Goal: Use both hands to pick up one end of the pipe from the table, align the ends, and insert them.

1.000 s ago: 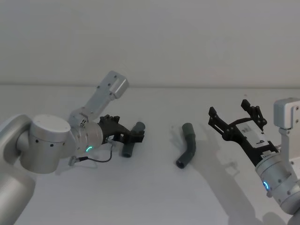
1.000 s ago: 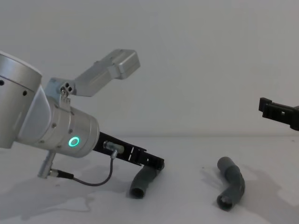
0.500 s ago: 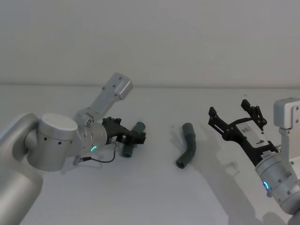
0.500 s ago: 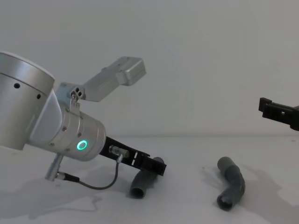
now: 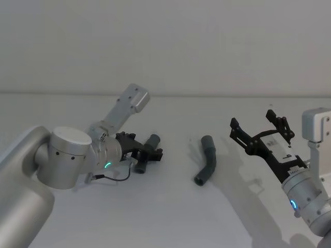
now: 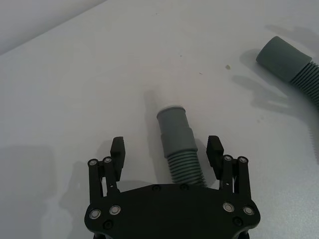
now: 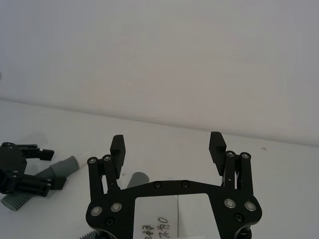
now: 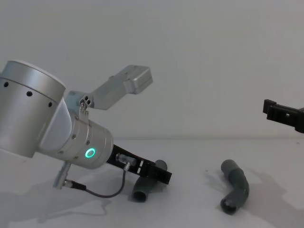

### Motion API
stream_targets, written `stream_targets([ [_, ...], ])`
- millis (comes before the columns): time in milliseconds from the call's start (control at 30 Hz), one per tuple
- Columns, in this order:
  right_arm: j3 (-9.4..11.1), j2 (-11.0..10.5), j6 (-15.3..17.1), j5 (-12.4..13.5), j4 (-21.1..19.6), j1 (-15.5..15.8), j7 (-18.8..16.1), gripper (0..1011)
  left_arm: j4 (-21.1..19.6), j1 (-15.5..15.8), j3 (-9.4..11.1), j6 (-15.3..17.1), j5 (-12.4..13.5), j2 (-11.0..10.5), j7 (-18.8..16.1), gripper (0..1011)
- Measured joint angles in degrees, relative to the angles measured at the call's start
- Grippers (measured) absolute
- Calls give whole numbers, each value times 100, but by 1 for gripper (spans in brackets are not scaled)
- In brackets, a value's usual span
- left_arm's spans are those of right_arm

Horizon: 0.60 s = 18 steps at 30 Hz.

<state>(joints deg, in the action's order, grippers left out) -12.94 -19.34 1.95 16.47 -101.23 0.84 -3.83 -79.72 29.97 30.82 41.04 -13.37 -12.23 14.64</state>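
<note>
Left gripper (image 5: 149,153) is down at the table (image 5: 165,217) on the left of the scene, reaching in low at a slant from the silver wrist. Its two black fingers (image 6: 117,147) are spread wide on either side of the left pipe piece (image 6: 175,139). The left wrist view shows a clear gap between each fingertip and the ribbed middle, so nothing is clasped. That piece lies flat on the white surface with its smooth collar (image 6: 172,122) pointing away from the gripper's palm and a paler rim at the very tip. In the chest view its near end shows as a dark open mouth just below the black fingers.

The right pipe piece (image 5: 207,160) lies near the middle of the table, well apart from the left one and to its right. It is bent, with one collar toward the far side and the other end toward the near side. The right gripper (image 5: 253,121) hangs above the table farther right, apart from that piece — fingers wide open, holding nothing.
</note>
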Motion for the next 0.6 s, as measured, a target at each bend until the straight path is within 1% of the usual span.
stream_targets([
  [67, 0, 0, 0, 0, 0, 0, 0, 1001, 18, 3, 1, -8, 7, 11, -1, 994],
  [133, 0, 0, 0, 0, 0, 0, 0, 1001, 40, 9, 2, -21, 16, 26, -3, 949],
  [167, 0, 0, 0, 0, 0, 0, 0, 1001, 53, 14, 2, -28, 22, 33, -4, 909],
  [200, 0, 0, 0, 0, 0, 0, 0, 1001, 53, 14, 2, -28, 22, 33, -4, 909],
  [233, 0, 0, 0, 0, 0, 0, 0, 1001, 71, 18, 2, -35, 29, 43, -6, 876],
  [267, 0, 0, 0, 0, 0, 0, 0, 1001, 71, 18, 2, -35, 29, 43, -6, 869],
  [367, 0, 0, 0, 0, 0, 0, 0, 1001, 89, 22, 2, -48, 35, 55, -8, 776],
  [400, 0, 0, 0, 0, 0, 0, 0, 1001, 97, 24, 2, -53, 37, 60, -8, 724],
  [467, 0, 0, 0, 0, 0, 0, 0, 1001, 106, 26, 2, -58, 41, 66, -9, 667],
  [500, 0, 0, 0, 0, 0, 0, 0, 1001, 106, 26, 2, -58, 41, 66, -9, 667],
  [600, 0, 0, 0, 0, 0, 0, 0, 1001, 119, 29, 3, -64, 46, 74, -11, 557],
])
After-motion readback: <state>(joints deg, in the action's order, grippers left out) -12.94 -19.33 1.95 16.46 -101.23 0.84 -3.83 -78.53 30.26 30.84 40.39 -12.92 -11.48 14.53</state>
